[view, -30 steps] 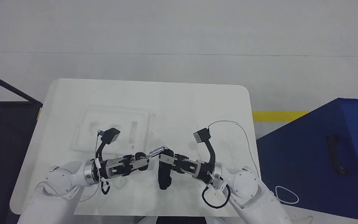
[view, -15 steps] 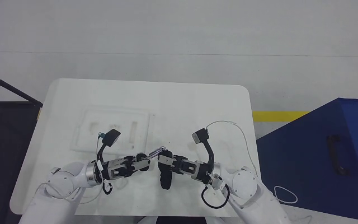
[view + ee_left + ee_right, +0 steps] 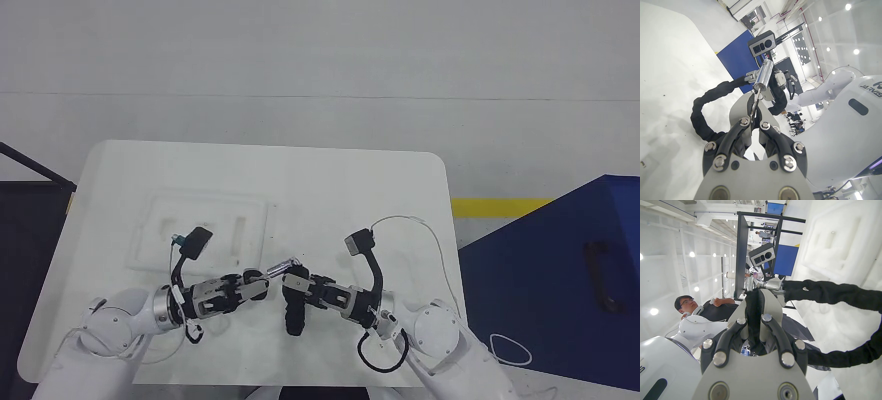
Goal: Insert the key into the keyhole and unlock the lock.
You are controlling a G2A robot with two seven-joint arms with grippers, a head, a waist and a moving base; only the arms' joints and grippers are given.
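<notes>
The lock is a shiny metal cylinder (image 3: 763, 75) joined to a chain in a black fabric sleeve (image 3: 702, 109). My left gripper (image 3: 753, 110) is shut on the key (image 3: 755, 103), whose blade sits in the keyhole at the cylinder's end. My right gripper (image 3: 753, 298) is shut on the sleeved chain just behind the cylinder (image 3: 770, 285). The rest of the sleeve loops away as a black chain (image 3: 829, 292). In the top view both grippers meet over the table's front middle, with the cylinder (image 3: 283, 269) between them and the black sleeve (image 3: 292, 316) hanging below.
A white foam tray (image 3: 205, 232) with moulded recesses lies on the white table (image 3: 380, 200) behind the left arm. A blue panel (image 3: 560, 280) stands off the table's right side. A person sits behind the robot in the right wrist view.
Both arms have held almost the same place; the left arm has shifted very slightly, key still at the cylinder's end.
</notes>
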